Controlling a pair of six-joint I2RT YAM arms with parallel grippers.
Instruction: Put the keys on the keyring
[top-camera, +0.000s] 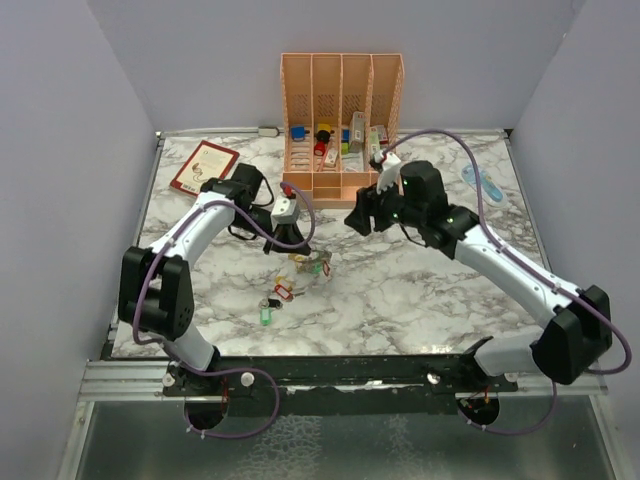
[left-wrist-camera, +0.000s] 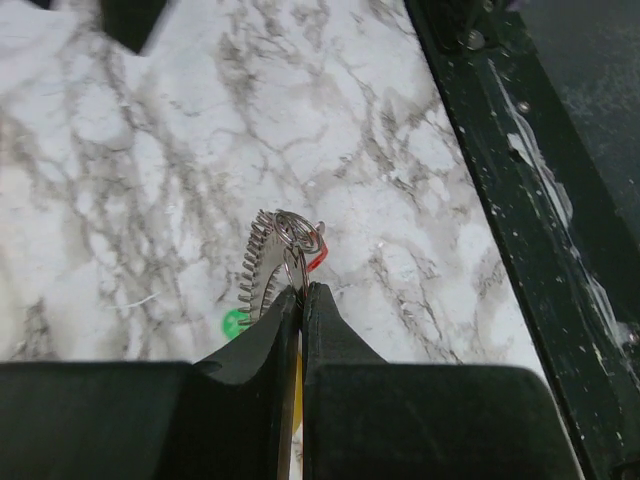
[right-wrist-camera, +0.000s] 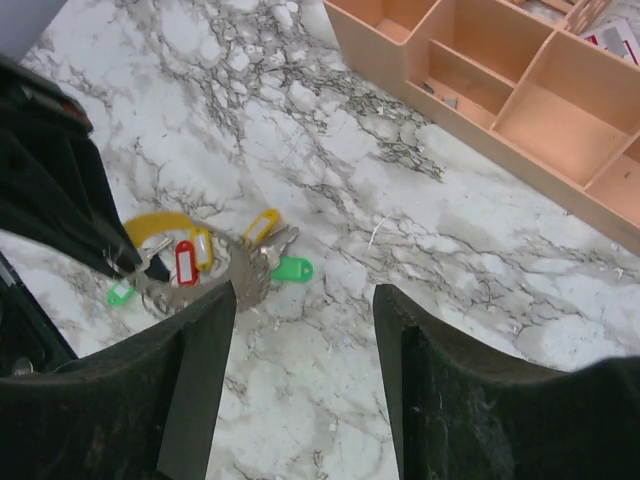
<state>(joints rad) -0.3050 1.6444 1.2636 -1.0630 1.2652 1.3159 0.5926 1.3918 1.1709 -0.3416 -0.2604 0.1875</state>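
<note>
My left claw pinches the keyring with keys bunched on it, what I take for a red tag half hidden, my right claw spread.

Keyring lower part hidden between left fingers.

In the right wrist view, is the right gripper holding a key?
No, the right gripper is open, and only bare table shows between its fingers.
</note>
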